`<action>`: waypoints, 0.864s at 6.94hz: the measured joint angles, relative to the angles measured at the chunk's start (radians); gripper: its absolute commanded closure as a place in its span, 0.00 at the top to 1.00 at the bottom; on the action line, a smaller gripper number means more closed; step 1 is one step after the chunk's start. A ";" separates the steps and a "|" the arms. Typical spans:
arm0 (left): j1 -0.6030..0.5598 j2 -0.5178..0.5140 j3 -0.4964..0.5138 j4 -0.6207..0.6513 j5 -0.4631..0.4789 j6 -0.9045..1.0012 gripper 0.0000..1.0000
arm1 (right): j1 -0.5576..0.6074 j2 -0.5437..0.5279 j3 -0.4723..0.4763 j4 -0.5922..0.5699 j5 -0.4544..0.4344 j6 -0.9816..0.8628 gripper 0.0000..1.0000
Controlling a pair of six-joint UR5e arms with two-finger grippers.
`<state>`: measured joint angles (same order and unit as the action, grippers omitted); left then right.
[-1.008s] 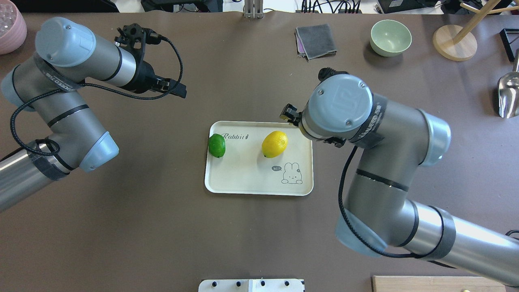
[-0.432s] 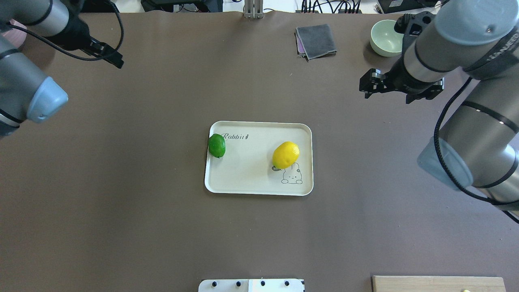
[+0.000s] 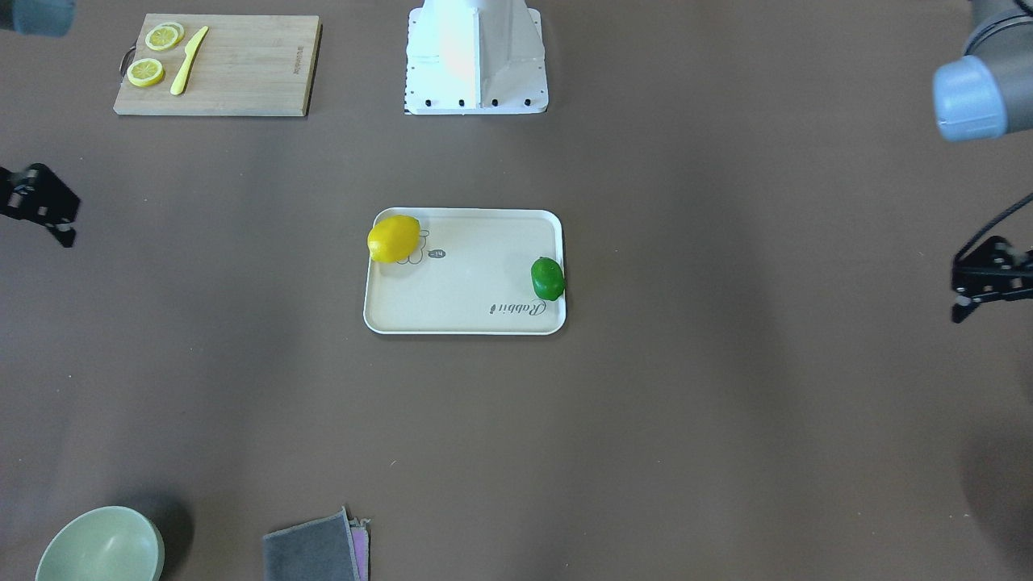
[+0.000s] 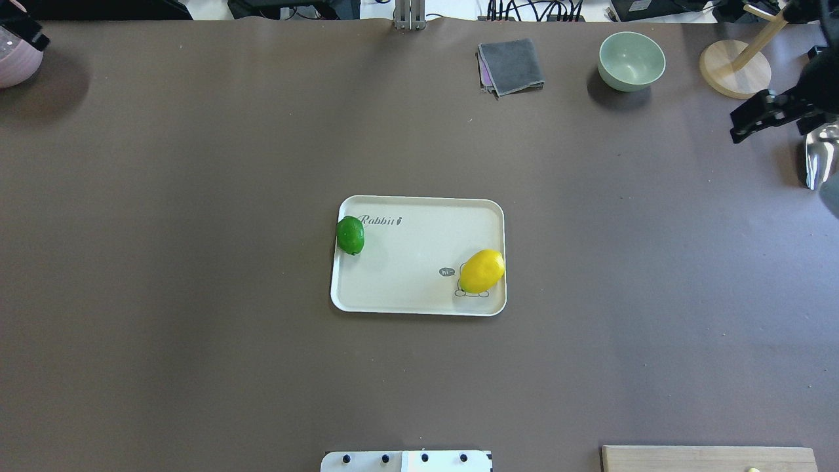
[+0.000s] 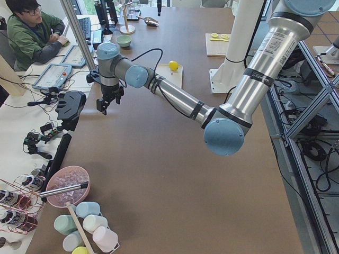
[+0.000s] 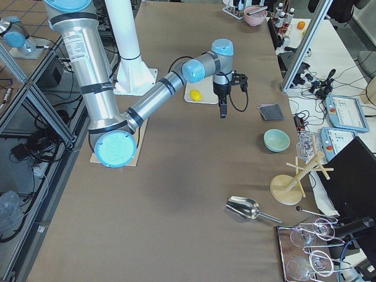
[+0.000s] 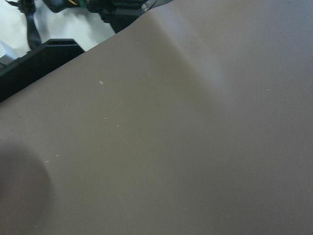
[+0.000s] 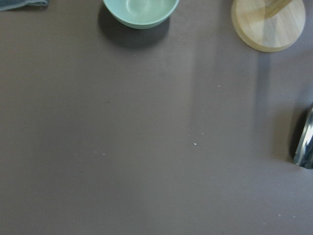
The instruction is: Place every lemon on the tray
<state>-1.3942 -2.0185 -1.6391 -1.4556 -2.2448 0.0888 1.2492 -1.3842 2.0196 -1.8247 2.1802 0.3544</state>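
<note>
The cream tray lies mid-table and also shows in the front view. The green lemon rests against its left rim. The yellow lemon lies on the rabbit print by the tray's right rim, and shows in the front view too. My right gripper hangs far to the right near the table edge, open and empty. My left gripper hangs far to the left, open and empty. Neither wrist view shows the tray or the lemons.
A green bowl, a grey cloth, a wooden stand and a metal scoop sit at the far right. A pink bowl sits far left. A cutting board with lemon slices lies near the base.
Both arms have swung outward from the tray to the table's left and right sides. The yellow lemon has rolled across the tray onto the rabbit print by the right rim.
</note>
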 measured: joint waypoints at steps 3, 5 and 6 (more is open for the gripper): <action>-0.186 0.097 0.109 0.074 -0.138 0.271 0.98 | 0.328 -0.129 -0.184 0.003 0.144 -0.510 1.00; -0.237 0.176 0.166 0.053 -0.159 0.367 0.98 | 0.428 -0.221 -0.268 0.006 0.175 -0.602 1.00; -0.243 0.231 0.166 0.011 -0.159 0.369 0.98 | 0.442 -0.262 -0.290 0.007 0.179 -0.608 1.00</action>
<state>-1.6370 -1.7876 -1.4732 -1.4451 -2.4036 0.4580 1.6911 -1.6462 1.7291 -1.8180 2.3595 -0.2537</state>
